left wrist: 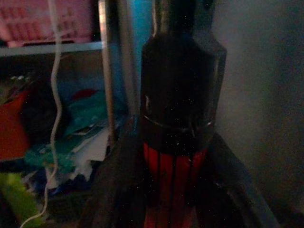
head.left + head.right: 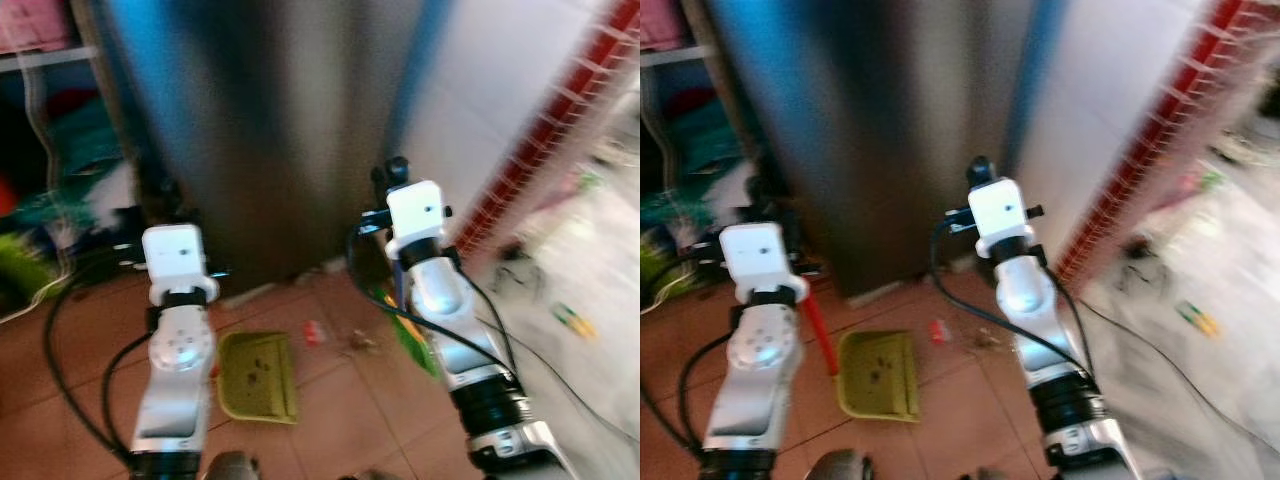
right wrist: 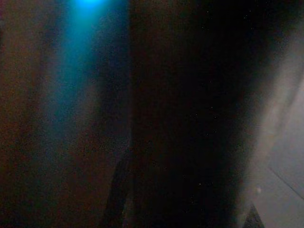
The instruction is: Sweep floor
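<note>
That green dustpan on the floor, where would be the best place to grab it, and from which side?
Probably by the red handle rising from the left rear corner of the flat green plastic dustpan, coming from the robot's left. The pan lies flat on the red tile floor, so the slanted handle is its one raised part. The left tool already sits at it.

A terracotta tile floor [image 2: 330, 410] carries a yellow-green dustpan [image 2: 258, 376] lying flat near the middle. At about two o'clock from it sit a small red scrap [image 2: 313, 332] and some blurred debris [image 2: 358, 342].
</note>
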Controlling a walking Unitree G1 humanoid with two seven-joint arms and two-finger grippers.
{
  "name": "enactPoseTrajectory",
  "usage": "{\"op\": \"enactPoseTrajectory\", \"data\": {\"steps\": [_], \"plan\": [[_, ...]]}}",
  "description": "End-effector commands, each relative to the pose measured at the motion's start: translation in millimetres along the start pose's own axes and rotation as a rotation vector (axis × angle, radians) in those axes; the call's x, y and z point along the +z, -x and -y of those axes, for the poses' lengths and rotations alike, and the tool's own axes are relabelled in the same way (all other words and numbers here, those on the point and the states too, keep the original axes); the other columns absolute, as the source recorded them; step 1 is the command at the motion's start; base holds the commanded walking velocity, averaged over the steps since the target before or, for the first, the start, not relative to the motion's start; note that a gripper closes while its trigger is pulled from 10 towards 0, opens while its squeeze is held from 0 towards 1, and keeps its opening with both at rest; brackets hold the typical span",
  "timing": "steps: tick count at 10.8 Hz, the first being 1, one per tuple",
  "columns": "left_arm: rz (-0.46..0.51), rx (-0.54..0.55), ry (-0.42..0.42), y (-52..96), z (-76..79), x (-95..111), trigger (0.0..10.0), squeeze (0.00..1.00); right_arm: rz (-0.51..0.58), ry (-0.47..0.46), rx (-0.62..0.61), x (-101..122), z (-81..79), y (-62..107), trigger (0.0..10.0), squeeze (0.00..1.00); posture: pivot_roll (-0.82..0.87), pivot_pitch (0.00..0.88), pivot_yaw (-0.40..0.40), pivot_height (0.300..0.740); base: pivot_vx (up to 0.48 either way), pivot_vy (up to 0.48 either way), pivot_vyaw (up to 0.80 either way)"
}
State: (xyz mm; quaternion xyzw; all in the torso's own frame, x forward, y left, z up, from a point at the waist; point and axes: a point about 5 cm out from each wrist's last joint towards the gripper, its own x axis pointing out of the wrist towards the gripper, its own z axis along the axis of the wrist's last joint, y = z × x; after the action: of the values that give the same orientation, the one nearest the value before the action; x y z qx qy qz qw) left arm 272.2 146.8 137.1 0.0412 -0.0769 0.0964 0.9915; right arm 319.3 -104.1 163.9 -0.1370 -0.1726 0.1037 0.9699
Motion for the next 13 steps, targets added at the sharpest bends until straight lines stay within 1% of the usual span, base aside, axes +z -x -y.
{"op": "enactPoseTrajectory", "data": {"steps": [1, 2, 4, 7, 10, 13], "plan": [[0.054, 0.025, -0.001, -2.7, -5.8, 10.3, 10.0, 0.00, 0.081, 0.016, 0.022, 16.9, -3.2, -5.9, 10.0, 0.00, 0.02, 0.057, -0.073, 0.740, 0.300, 0.375, 0.80], [0.051, 0.027, -0.001, -2.4, -5.5, 9.7, 10.0, 0.00, 0.080, 0.014, 0.022, 17.0, -3.2, -6.0, 10.0, 0.00, 0.02, 0.058, -0.075, 0.740, 0.300, 0.375, 0.40], [0.044, 0.033, 0.000, -2.1, -5.3, 8.7, 10.0, 0.00, 0.073, -0.002, 0.018, 16.3, -2.7, -6.1, 10.0, 0.00, 0.02, 0.060, -0.077, 0.740, 0.287, 0.367, 0.00], [0.052, 0.037, 0.005, -3.3, -1.8, 8.7, 10.0, 0.00, 0.079, 0.005, 0.016, 17.2, -1.5, -7.0, 10.0, 0.00, 0.01, 0.059, -0.079, 0.740, 0.000, 0.000, 0.00], [0.049, 0.013, 0.005, -3.1, 0.8, 8.7, 10.0, 0.00, 0.099, 0.035, 0.022, 19.9, -1.0, -9.0, 10.0, 0.00, 0.01, 0.053, -0.080, 0.740, 0.000, 0.000, 0.00], [0.052, 0.014, 0.007, -2.8, -0.2, 9.7, 10.0, 0.00, 0.102, 0.038, 0.025, 20.0, -2.0, -7.8, 10.0, 0.00, 0.01, 0.059, -0.078, 0.740, 0.000, -0.279, 0.00]]}}
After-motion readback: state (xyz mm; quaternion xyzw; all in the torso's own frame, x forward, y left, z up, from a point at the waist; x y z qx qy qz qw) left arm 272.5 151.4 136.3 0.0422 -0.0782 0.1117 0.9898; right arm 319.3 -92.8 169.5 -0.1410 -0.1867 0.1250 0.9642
